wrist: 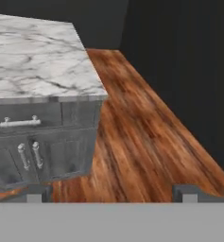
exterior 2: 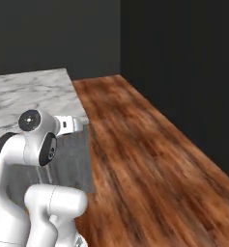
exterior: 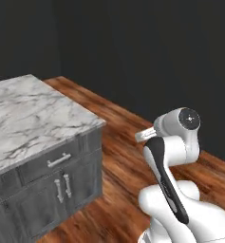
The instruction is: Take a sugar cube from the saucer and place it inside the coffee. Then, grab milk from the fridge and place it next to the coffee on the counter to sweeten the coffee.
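The counter [exterior: 33, 114] is a white marble slab with grey veins, and its bare corner lies at the left of the left base view. It also shows as the counter [exterior 2: 34, 91] behind my arm and as the counter [wrist: 38, 56] at the upper left of the hand view. My gripper [wrist: 114, 193] is open, its two dark fingertips [wrist: 40, 191] far apart with nothing between them, aimed at the floor beside the counter's corner. The sugar cube, saucer, coffee, milk and fridge are out of view.
Grey wood-grain cabinets [exterior: 47, 194] with a drawer handle [wrist: 20, 122] and two door handles stand under the slab. Brown wooden floor [exterior 2: 150, 159] runs past the counter's end to dark walls [exterior: 147, 52]. My folded white arm [exterior: 173, 156] rises at the lower right.
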Robot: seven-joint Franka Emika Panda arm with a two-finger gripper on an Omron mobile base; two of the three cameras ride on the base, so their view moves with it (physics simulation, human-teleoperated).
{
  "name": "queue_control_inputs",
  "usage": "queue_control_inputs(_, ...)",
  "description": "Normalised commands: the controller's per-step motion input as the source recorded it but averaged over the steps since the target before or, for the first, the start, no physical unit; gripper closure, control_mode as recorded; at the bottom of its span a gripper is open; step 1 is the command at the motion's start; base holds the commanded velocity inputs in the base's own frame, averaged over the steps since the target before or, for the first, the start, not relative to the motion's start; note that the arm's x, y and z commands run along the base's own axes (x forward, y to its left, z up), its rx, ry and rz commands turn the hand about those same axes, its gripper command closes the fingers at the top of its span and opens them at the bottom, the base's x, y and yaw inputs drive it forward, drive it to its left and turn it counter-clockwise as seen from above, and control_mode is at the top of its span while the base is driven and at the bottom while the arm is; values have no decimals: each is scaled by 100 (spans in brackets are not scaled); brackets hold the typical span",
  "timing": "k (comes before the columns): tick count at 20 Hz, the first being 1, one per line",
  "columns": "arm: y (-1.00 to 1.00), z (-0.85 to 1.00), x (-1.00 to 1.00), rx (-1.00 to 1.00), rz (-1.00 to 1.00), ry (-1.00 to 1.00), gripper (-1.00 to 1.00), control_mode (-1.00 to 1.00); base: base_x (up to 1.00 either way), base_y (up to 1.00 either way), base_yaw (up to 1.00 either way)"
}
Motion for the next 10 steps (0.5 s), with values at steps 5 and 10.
queue_control_inputs(5, 0, 0, 0, 0, 0, 0, -100, 100, 0, 0, 86)
queue_control_inputs(10, 0, 0, 0, 0, 0, 0, -100, 100, 0, 0, 81)
